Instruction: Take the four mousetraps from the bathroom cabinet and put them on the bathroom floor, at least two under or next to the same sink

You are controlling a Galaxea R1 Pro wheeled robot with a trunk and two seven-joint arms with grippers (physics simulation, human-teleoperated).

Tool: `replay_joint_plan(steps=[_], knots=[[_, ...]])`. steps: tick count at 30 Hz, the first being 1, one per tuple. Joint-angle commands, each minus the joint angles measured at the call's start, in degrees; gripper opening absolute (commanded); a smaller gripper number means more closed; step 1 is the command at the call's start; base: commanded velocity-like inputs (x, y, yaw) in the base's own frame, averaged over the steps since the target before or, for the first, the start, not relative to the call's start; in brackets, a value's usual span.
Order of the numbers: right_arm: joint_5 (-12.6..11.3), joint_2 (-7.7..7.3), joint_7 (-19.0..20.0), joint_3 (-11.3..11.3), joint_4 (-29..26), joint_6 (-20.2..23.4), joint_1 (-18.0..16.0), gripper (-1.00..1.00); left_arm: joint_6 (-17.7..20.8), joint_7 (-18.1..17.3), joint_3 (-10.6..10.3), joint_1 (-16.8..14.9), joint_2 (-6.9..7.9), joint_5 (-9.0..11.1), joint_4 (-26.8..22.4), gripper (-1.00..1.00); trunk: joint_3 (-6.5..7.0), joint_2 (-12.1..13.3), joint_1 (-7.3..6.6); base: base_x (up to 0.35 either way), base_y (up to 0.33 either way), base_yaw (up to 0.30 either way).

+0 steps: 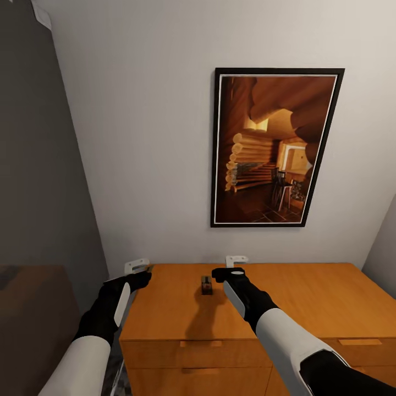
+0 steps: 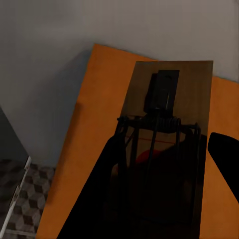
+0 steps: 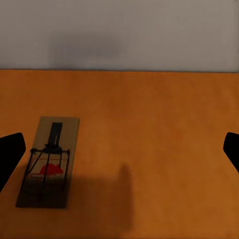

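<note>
A mousetrap (image 1: 207, 285) lies flat on the cabinet (image 1: 308, 308) top. The open right gripper (image 1: 237, 260), just beside the trap, needs centring over it first (left gripper (image 1: 136, 267) already grips another trap).

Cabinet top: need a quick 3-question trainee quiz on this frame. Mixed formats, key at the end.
1. True or false: the mousetrap seen from the head view lies inside an open drawer of the cabinet.
2. Multiple choice: in the right wrist view, the right gripper is A) shut on the mousetrap, B) open, with the mousetrap lying free on the wood, C) shut on a drawer handle.
3. Fill in: on the wall above the cabinet hangs a black-framed ____.

Key: 1 false, it lies on the flat top. 2 B. 3 picture.
</note>
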Motion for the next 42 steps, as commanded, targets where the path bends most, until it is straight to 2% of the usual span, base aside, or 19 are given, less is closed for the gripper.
replay_joint_plan(steps=[1, 19, 26, 42], knots=[[-0.33, 0.00, -0.44, 0.22, -0.02, 0.20, -0.02, 1.00, 0.27, -0.06, 0.16, -0.02, -0.06, -0.29, -0.08, -1.00, -0.03, -0.05, 0.02, 0.000, 0.000, 0.000], [-0.24, 0.00, -0.50, 0.27, 0.02, 0.08, -0.02, 1.00, 0.27, 0.00, 0.16, -0.02, -0.07, -0.28, -0.07, -1.00, -0.03, -0.05, 0.02, 0.002, 0.000, 0.000], [-0.16, 0.00, -0.50, 0.26, -0.06, 0.12, -0.02, 1.00, 0.30, -0.01, 0.16, -0.02, 0.00, -0.29, -0.08, -1.00, -0.03, -0.05, 0.02, 0.183, 0.042, 0.000], [-0.14, 0.00, -0.50, 0.23, -0.08, 0.30, -0.02, 1.00, 0.35, -0.02, 0.16, -0.02, -0.01, -0.29, -0.09, -1.00, -0.03, -0.05, 0.02, 0.058, 0.043, 0.000]])
